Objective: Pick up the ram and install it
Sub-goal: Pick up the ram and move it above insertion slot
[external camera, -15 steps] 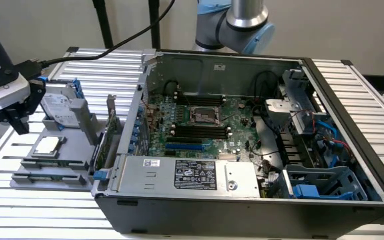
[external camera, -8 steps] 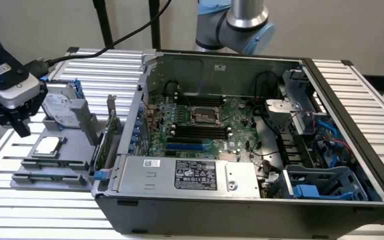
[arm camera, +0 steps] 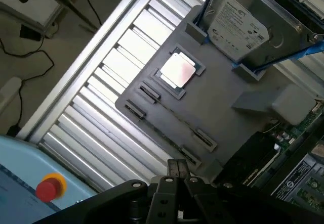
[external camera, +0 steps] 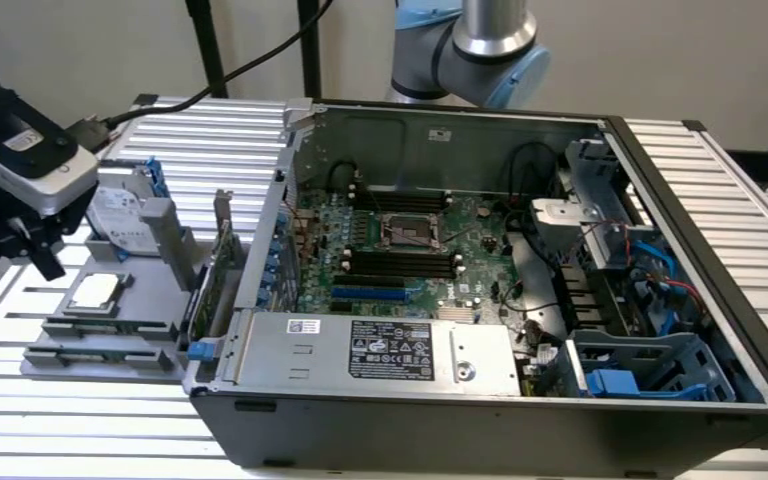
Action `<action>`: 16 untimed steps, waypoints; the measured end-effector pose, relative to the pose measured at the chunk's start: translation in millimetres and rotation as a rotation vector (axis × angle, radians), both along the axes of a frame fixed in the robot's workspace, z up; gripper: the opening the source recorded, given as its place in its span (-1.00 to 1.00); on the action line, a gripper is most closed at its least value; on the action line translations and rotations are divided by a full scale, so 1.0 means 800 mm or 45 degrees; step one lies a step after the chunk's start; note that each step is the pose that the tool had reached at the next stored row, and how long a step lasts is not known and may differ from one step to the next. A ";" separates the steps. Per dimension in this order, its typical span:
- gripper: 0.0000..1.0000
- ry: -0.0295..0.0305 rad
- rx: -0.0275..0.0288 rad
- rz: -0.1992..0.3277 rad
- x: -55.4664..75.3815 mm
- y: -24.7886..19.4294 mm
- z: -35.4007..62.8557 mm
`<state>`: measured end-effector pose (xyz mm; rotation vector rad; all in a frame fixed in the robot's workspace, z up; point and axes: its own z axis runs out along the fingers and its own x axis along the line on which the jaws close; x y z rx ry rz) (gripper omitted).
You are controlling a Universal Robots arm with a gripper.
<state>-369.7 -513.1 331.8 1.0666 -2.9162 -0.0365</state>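
**Jaws clenched on nothing, right over the parts tray (arm camera: 223,107)**

You're hanging well above the ram (arm camera: 173,115), which I think is that thin dark strip on edge between the tray's clips, but I can't swear to it. Drop with the jaws shut like this and you'll bash its top edge instead of straddling it. Drift further out and you'll clip the processor (arm camera: 178,70), or the hard drive (arm camera: 238,24) behind it.

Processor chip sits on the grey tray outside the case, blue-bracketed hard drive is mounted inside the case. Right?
No. The hard drive also stands on the grey tray, outside the case, as the wrist view shows. The processor chip is on that tray, as stated.
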 end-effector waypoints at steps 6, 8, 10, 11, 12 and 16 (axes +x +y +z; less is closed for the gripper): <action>-0.79 0.0000 0.0000 0.139 0.000 0.0000 -0.007; -0.79 0.0000 0.0000 0.186 0.000 0.0000 -0.009; -0.79 -0.0001 0.0001 0.232 0.000 0.0000 -0.012; -0.79 -0.0001 0.0000 0.255 0.000 0.0000 -0.013; -0.79 0.0000 -0.0001 0.278 0.000 0.0000 -0.014; -0.79 0.0000 0.0000 0.371 0.000 0.0000 -0.019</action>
